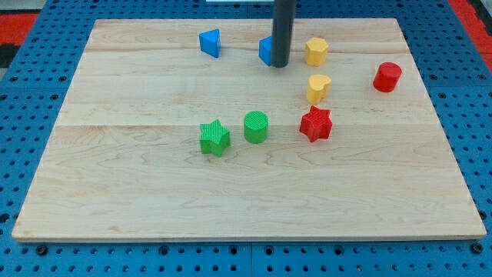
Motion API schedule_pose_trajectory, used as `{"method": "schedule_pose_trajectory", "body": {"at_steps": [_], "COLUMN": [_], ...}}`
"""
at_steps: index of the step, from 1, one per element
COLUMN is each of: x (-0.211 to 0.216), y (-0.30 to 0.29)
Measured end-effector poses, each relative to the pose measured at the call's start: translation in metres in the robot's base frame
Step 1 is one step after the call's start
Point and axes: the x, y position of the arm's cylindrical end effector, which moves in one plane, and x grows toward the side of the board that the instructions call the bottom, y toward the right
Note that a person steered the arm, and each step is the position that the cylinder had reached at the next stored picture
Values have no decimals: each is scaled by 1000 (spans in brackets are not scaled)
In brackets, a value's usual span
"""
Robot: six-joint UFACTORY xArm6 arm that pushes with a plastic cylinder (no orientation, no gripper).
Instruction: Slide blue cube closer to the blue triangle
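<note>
The blue cube (266, 51), orientation indeterminate, sits near the top edge of the wooden board (154, 192) on blue perforated table (23, 154), right of the blue triangle (210, 42), with the gripperless rod tip (280, 65) touching its right side.

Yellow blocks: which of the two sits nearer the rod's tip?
The upper yellow block, level with my tip and just to its right. The other yellow block lies lower, just above the red star.
</note>
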Motion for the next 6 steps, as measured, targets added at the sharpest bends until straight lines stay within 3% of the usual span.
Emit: {"method": "schedule_pose_trajectory", "body": {"at_steps": [3, 4, 6], "x": [-14, -44, -46], "y": [32, 23, -30]}}
